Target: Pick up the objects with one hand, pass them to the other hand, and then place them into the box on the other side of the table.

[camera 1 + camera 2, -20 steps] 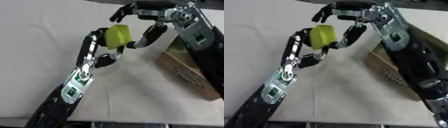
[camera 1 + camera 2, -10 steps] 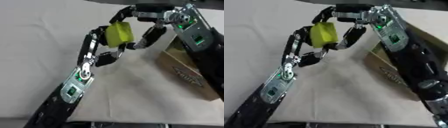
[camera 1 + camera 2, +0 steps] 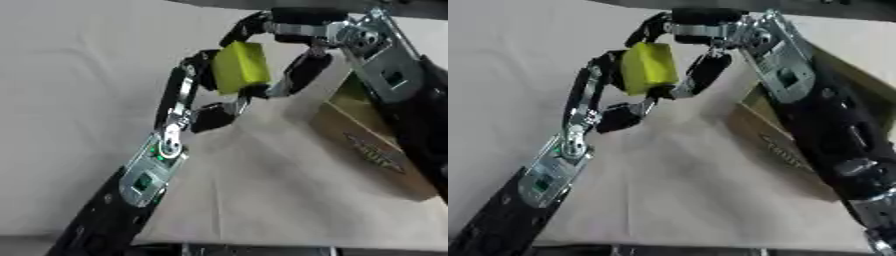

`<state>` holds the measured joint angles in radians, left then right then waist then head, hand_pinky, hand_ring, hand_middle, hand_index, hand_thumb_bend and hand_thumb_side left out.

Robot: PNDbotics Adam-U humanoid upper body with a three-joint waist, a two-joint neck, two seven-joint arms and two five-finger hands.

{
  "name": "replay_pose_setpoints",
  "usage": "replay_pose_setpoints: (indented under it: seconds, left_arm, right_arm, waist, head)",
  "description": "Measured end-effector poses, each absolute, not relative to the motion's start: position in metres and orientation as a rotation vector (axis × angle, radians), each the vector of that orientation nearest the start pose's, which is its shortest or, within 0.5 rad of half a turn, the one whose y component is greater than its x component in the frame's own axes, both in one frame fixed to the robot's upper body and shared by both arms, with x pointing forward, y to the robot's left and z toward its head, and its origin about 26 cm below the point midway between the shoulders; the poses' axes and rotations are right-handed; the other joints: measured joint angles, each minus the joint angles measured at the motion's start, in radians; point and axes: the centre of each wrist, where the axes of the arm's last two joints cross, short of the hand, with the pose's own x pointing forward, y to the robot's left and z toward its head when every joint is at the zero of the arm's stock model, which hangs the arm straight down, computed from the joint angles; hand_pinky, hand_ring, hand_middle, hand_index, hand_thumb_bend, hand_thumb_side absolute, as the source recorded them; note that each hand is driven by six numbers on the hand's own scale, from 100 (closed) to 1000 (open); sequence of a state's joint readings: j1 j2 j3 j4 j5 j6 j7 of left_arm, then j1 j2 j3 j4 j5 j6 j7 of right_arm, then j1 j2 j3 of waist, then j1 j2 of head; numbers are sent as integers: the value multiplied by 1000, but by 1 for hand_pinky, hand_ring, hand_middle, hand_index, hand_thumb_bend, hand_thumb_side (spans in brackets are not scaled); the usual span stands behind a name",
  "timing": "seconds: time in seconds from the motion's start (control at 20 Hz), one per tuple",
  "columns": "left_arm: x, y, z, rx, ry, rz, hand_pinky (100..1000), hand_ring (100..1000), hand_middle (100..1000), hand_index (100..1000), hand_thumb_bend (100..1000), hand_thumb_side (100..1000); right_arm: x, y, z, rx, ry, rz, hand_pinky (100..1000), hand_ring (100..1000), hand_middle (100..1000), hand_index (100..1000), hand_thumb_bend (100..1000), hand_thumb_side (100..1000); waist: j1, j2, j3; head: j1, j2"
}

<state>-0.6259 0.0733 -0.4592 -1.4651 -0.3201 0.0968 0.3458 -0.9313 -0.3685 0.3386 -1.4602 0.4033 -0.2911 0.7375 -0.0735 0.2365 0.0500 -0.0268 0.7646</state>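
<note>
**Two hands on one yellow block**

The left hand (image 3: 203,102) and right hand (image 3: 293,55) both curl their fingers around the yellow block (image 3: 241,67), held in the air above the tabletop (image 3: 70,75). The cardboard box (image 3: 372,150) sits by the right edge.

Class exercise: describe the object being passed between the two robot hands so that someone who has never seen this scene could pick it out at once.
Start at the pale table, where two dark arms meet above the middle. Between the left robot hand and the right robot hand sits a yellow block, held off the table. It is the only bright yellow thing here, unlike the brown cardboard box on the right.
</note>
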Motion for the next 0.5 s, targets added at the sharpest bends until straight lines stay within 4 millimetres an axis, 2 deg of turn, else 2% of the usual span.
replay_pose_setpoints:
  seconds: [0.15, 0.25, 0.35, 0.5]
  left_arm:
    - [361, 72, 134, 238, -2091, -558, 522, 482, 318, 443, 100, 156]
    - [361, 72, 134, 237, -2090, -559, 522, 482, 318, 443, 100, 157]
    - [361, 72, 134, 237, -2088, -561, 523, 483, 319, 444, 100, 160]
    - [361, 72, 134, 236, -2086, -563, 524, 483, 319, 444, 100, 162]
  right_arm:
    - [408, -150, 269, 277, 2458, -2558, 1000, 823, 760, 861, 287, 100]
    - [408, -150, 269, 276, 2464, -2557, 1000, 808, 670, 795, 157, 100]
    - [408, -150, 268, 266, 2477, -2562, 993, 790, 614, 745, 100, 104]
    - [409, -150, 268, 240, 2494, -2576, 979, 770, 578, 707, 100, 108]
  waist:
    - [0, 0, 0]
    - [0, 1, 0]
    - [1, 1, -1]
    - [1, 1, -1]
  head:
    - [0, 0]
    - [0, 0]
    - [0, 0]
    - [0, 0]
